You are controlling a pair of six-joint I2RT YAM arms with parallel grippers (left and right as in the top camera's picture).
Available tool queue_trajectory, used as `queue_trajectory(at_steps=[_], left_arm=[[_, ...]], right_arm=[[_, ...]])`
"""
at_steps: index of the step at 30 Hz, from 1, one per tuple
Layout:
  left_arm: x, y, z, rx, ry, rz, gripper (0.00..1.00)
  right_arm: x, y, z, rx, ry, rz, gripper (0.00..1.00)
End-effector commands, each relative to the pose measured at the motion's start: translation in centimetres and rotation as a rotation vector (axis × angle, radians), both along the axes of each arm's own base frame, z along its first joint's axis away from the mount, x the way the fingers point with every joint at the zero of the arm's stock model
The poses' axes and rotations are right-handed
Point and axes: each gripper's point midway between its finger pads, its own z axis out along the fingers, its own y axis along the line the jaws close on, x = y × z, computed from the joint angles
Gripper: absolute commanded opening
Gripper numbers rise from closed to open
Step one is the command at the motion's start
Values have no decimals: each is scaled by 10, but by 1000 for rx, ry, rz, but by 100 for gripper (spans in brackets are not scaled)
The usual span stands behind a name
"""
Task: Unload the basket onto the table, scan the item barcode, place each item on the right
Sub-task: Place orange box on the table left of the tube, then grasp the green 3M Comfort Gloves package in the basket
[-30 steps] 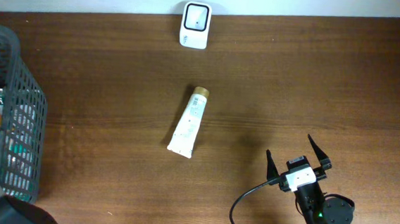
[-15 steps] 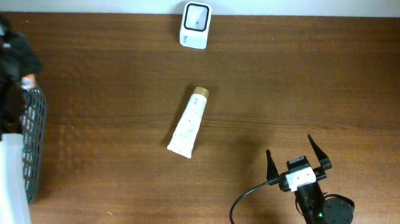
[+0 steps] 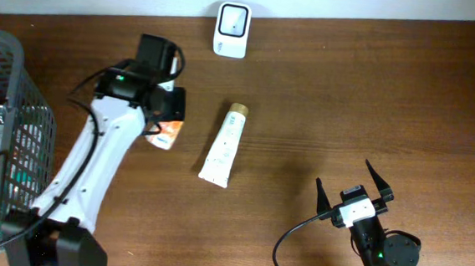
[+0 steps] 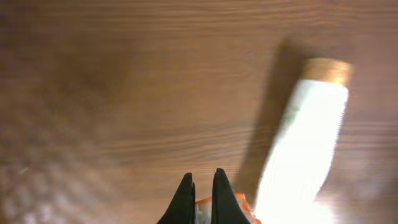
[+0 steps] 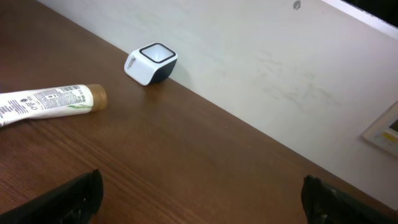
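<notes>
I see the left gripper [image 3: 166, 121] clamped on an orange-and-white packet [image 3: 163, 136]. The packet hangs from the fingertips, just left of a white tube [image 3: 223, 145] lying on the table [image 3: 374, 92]. The scanner [image 3: 232, 18] sits at the far edge, well apart from the packet. The right gripper [image 3: 343, 172] is spread wide, holding nothing.

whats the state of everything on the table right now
left gripper: shut on the packet
right gripper: open, empty
packet: held, beside the tube
tube: lying flat, cap on
scanner: by the wall, window up
basket: upright, holding items
</notes>
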Motion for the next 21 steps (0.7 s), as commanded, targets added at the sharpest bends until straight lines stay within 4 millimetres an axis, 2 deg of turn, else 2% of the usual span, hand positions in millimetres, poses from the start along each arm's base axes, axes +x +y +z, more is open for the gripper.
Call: queue_trajectory(at_steps=[1, 2, 3, 5, 8, 11, 12, 14, 15, 17, 19, 21], left_arm=[[2, -30, -10, -92, 29, -7, 4], [2, -31, -13, -93, 37, 0, 13], [3, -31, -20, -93, 54, 14, 33], [5, -31, -28, -89, 71, 18, 56], [10, -28, -21, -77, 42, 26, 59], [21, -18, 22, -68, -38, 13, 61], [25, -7, 48, -56, -81, 25, 61], [27, 28, 114, -24, -191, 60, 70], [25, 42, 134, -18, -226, 79, 72], [18, 83, 179, -13, -310, 167, 79], [8, 139, 206, 2, -368, 307, 81], [-11, 206, 208, 24, -367, 488, 81]], right_arm=[[-1, 2, -2, 7, 6, 11, 98], [-1, 2, -2, 7, 6, 11, 98], [-1, 2, -2, 7, 6, 11, 98], [-1, 2, -2, 7, 6, 11, 98], [-1, 2, -2, 7, 6, 11, 98], [-1, 2, -2, 7, 6, 11, 98], [-1, 2, -2, 7, 6, 11, 98], [-1, 2, -2, 7, 6, 11, 98], [-1, 2, -2, 7, 6, 11, 98], [-1, 2, -2, 7, 6, 11, 98], [-1, 2, -2, 7, 6, 11, 98], [-1, 2, -2, 7, 6, 11, 98]])
